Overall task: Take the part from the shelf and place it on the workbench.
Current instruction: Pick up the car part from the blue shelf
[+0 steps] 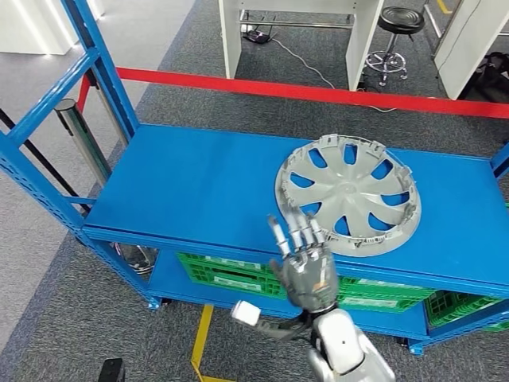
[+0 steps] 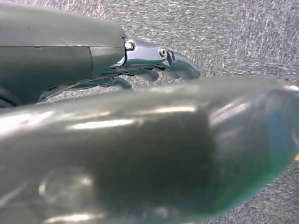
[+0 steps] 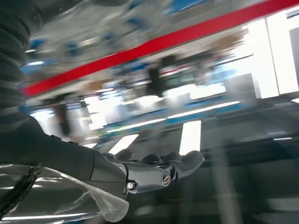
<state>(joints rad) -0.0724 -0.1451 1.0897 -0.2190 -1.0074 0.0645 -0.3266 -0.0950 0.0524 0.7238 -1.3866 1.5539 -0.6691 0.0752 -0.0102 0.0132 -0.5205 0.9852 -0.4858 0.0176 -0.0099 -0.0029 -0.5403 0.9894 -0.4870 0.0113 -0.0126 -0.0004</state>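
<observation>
The right hand (image 1: pixel 309 270) is raised in front of the blue shelf (image 1: pixel 198 191), its fingers (image 1: pixel 298 232) straight and apart, holding nothing; the fingertips stand just before the near rim of the hubcap (image 1: pixel 348 195), and I cannot tell if they touch it; in the right wrist view this hand (image 3: pixel 155 170) is also flat and stretched, against a blurred background. The left hand (image 2: pixel 155 60) hangs over grey carpet, its fingers nearly straight and empty. The hubcap lies flat on the top board of the shelf, toward its right side; green crates (image 1: pixel 240 274) sit on the lower board; a red tape (image 1: pixel 312 94) runs behind the shelf.
</observation>
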